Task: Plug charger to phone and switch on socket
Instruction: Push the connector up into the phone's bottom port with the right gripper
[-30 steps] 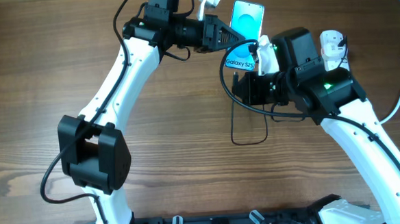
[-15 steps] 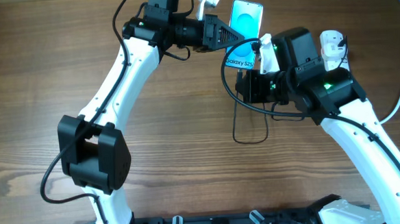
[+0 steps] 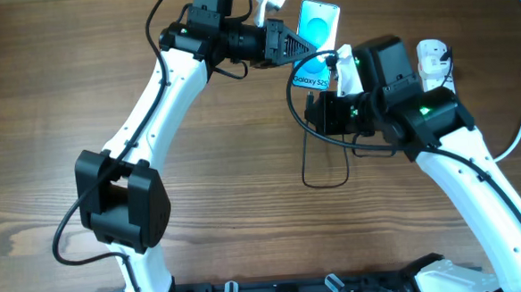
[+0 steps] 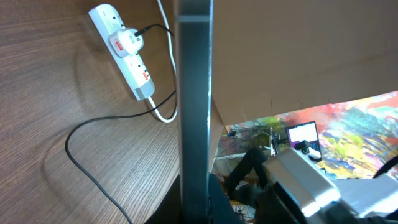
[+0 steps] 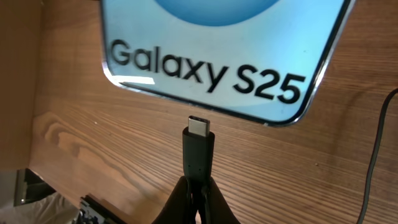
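On the brown wooden table (image 3: 244,165), the white oblong socket strip (image 4: 134,73) lies at 3 o'clock of the flat cyan-screened phone (image 3: 323,19) — the left gripper (image 3: 312,47) clenches that phone's edge. The right gripper (image 5: 198,190) pinches the thin black charger (image 5: 198,149) by its connector — the tip sits at 6 o'clock, just short of the phone's bottom edge.

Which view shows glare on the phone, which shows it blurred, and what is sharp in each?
Right wrist view: white glare streak on the phone at its lower left edge; lettering and charger tip sharp. Left wrist view: phone edge-on, close and blurred; socket behind sharp. Overhead view: even light.
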`<state>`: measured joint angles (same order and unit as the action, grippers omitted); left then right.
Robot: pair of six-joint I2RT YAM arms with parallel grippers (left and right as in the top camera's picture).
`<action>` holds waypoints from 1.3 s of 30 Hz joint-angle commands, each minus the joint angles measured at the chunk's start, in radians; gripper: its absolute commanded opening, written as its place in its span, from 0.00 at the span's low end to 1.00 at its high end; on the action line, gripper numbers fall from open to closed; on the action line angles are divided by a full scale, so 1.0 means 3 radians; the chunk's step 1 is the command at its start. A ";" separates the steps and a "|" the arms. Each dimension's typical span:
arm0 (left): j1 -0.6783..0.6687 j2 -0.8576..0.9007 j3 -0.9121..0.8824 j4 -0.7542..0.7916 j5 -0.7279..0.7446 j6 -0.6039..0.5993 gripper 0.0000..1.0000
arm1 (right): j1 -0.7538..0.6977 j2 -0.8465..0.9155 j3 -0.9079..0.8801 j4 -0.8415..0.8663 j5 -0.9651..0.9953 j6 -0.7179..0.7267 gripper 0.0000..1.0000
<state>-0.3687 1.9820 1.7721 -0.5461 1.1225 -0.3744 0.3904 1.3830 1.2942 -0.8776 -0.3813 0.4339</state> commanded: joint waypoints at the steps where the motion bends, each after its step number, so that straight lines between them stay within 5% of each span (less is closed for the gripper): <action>1: -0.0003 -0.0080 0.0028 0.0011 0.0083 0.0092 0.04 | 0.0017 0.0113 0.0056 0.0015 -0.0039 0.0017 0.04; 39: -0.0003 -0.0080 0.0028 0.0010 -0.0070 0.0278 0.04 | 0.0017 0.0112 0.0056 0.0107 0.0137 -0.0050 0.05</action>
<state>-0.3687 1.9820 1.7721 -0.5461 1.0878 -0.3183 0.3904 1.4109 1.2942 -0.8429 -0.3714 0.4328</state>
